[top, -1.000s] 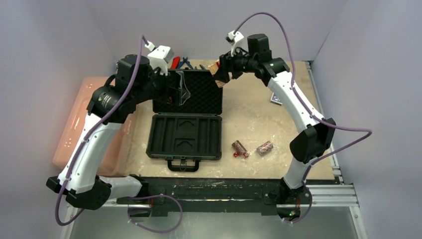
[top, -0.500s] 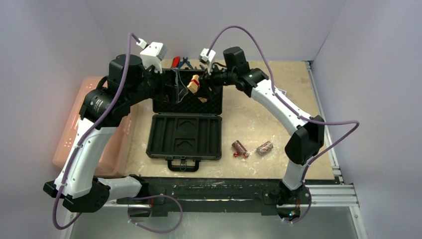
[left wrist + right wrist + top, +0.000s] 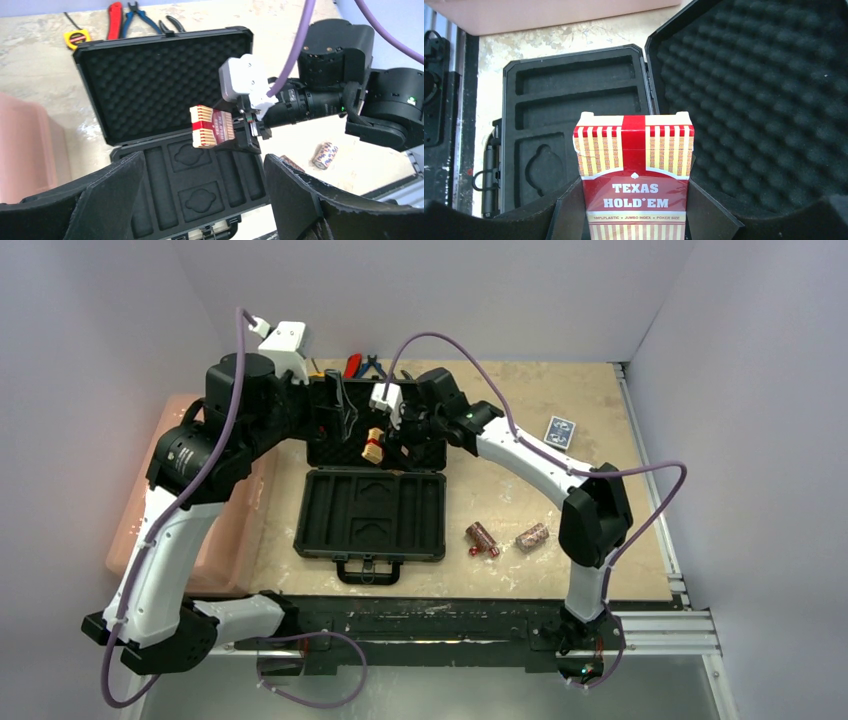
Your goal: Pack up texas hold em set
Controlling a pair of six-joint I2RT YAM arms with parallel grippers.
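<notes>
The black case lies open with its foam lid laid back; its moulded slots hold nothing. My right gripper is shut on the red card deck, marked TEXAS HOLD'EM, and holds it above the case's hinge. The deck also shows in the left wrist view. My left gripper is open and empty, above the lid's left part. The blue deck lies at the right. Two chip rolls and two red dice lie right of the case.
A large pink translucent bin stands left of the case, under my left arm. Pliers and a yellow tape measure lie behind the lid near the back wall.
My right arm has swung left from the lid's back right corner, carrying the red deck over the case. My left arm has drawn back to the left a little.
</notes>
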